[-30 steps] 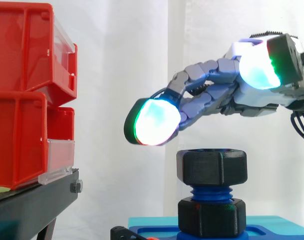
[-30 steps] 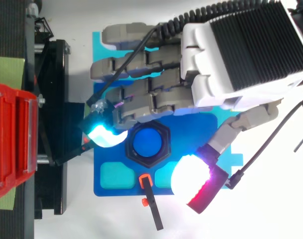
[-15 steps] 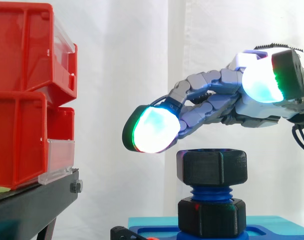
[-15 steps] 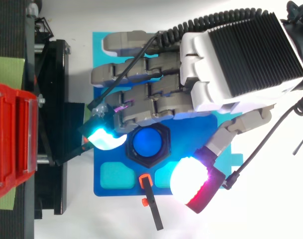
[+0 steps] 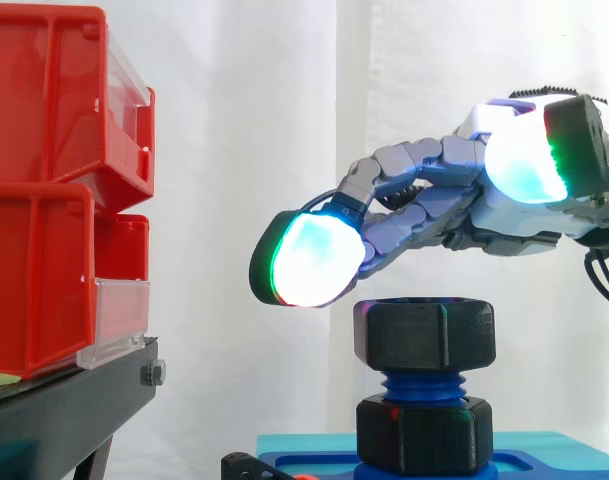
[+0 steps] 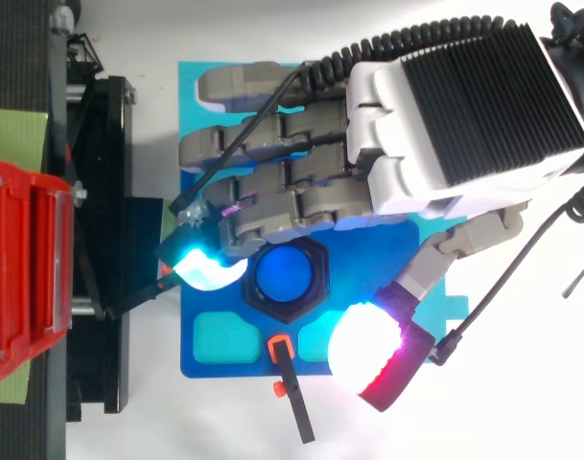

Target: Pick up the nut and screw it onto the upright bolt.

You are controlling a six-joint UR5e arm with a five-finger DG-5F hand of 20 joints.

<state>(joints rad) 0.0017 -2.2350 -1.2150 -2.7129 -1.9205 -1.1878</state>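
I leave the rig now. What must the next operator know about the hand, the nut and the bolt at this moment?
Hand: open, fingers relaxed, holding nothing, hovering just above the nut.
Nut: on top of the upright blue bolt, thread showing below it.
Done: nut is on the bolt.
Left: probably to screw it further down; how tight it is, I cannot tell.

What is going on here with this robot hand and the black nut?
The robot hand hovers just above a black nut that sits on top of the upright blue bolt. Its fingers are relaxed and hold nothing. One glowing fingertip is close to the nut's edge; whether it touches is unclear. A second nut sits lower on the bolt, at the blue base.
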